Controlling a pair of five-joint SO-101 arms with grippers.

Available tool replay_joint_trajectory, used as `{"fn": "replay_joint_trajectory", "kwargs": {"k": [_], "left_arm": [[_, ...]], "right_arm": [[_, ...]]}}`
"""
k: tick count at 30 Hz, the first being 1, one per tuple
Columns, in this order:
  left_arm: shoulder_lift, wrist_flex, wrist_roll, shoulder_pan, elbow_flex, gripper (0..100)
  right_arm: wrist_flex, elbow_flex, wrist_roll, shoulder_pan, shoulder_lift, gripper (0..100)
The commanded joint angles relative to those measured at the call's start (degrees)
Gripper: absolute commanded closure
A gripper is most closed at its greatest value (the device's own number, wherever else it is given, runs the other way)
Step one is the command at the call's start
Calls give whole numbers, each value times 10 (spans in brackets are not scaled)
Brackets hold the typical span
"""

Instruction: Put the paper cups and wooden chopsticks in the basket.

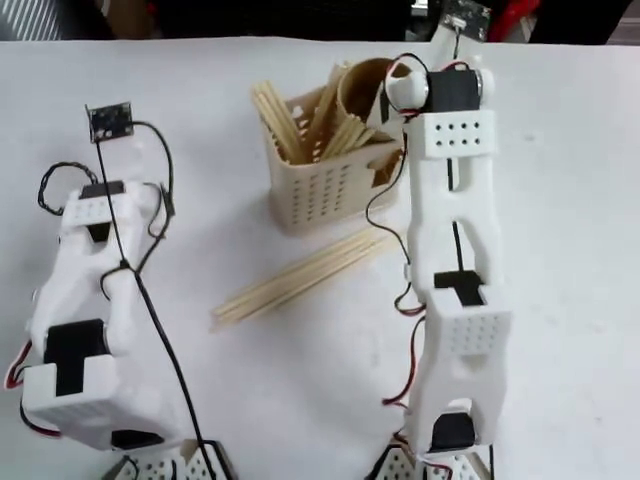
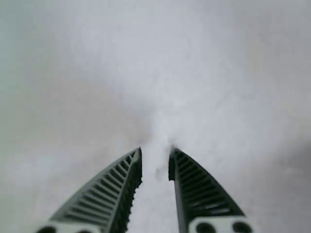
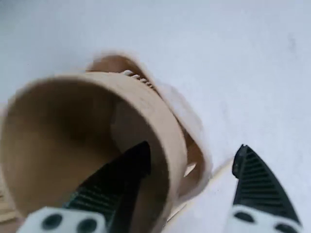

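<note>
Since the left claw [image 2: 155, 153] hangs over bare desk [image 1: 550, 200] on the far left side, its fingers only a narrow gap apart with nothing between them, it has no part in the work at this moment. Farther in, toward the middle of the desk, a loose bundle of wooden chopsticks [image 1: 300, 275] lies flat just in front of the basket [image 1: 320, 195], so I judge the task only partly done. Beyond them, other chopsticks [image 1: 290, 120] already stand in the basket, leaning on its left side. At the basket's far right corner the right claw [image 3: 192, 151] meets a brown paper cup [image 3: 73, 126]. One finger is inside the cup's mouth and the other is outside, clear of the wall, so the claw is spread and not pinching. The basket's rim sits right behind it. The loose bundle remains to be put in.
</note>
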Motion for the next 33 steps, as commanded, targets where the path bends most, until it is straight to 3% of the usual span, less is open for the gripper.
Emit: {"fn": "replay_joint_trajectory", "kwargs": {"k": [1, 8, 14, 18, 24, 28, 33], "left_arm": [[-1, -11, 5, 3, -13, 881], [0, -26, 5, 8, -11, 883], [0, -26, 5, 7, -11, 882], [0, -26, 4, 6, -11, 881], [0, -26, 4, 6, -11, 880], [0, -26, 4, 5, -11, 880], [0, -26, 4, 5, -11, 880]], "right_arm": [[4, -9, 45, -2, -91, 726], [7, -2, 120, -14, -212, 733], [11, 49, 353, -98, -329, 854], [10, 261, 432, -183, -444, 851], [-32, 667, 660, -312, -626, 821], [-124, 905, 772, -332, -730, 811], [-252, 1109, 880, -327, -731, 791]]}}
